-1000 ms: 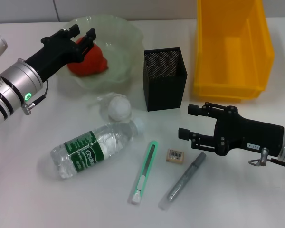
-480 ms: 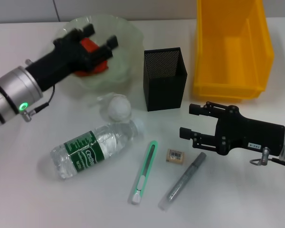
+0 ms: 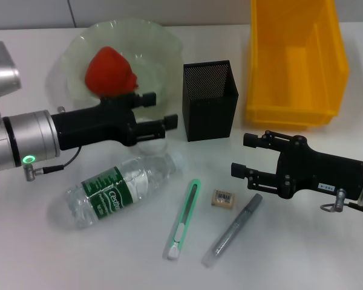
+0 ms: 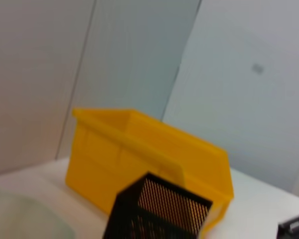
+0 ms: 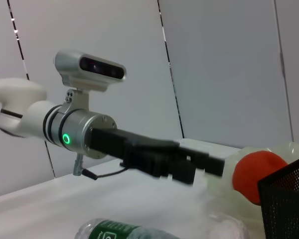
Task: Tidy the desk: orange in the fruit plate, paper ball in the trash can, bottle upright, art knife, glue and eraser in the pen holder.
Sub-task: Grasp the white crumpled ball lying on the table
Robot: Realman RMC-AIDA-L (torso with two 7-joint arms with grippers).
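Reaching across the white counter [image 3: 36, 254], the left gripper [image 3: 160, 113] hovers low in front of the fruit plate [image 3: 69, 57], its black jaws spread apart and holding nothing, right over the spot between the plate and the bottle [image 3: 118, 188]. The paper ball can only partly be seen in the head view; the arm covers most of it. The orange [image 3: 111, 74] sits inside the pale green fruit plate, free of the jaws.

The bottle lies on its side near the counter's front, green label up, cap end toward the pen holder [image 3: 209, 99]. That black mesh holder stands upright just beside the plate, with the yellow trash can [image 3: 296, 60] standing close on its other side.

The right gripper [image 3: 241, 154] hangs low near the counter's front right, jaws parted wide and empty. Just ahead of it lie the three small items: the eraser [image 3: 223, 198] nearest its lower finger, the grey glue stick [image 3: 233, 231] slanting beside the eraser, and the green art knife [image 3: 183, 220] lying between the glue and the bottle. None of them touches the gripper.

From the right wrist camera, the left arm's silver barrel with a green light [image 5: 66, 138] stretches toward the orange [image 5: 256, 169], the mesh holder's corner [image 5: 289, 199] in the foreground.
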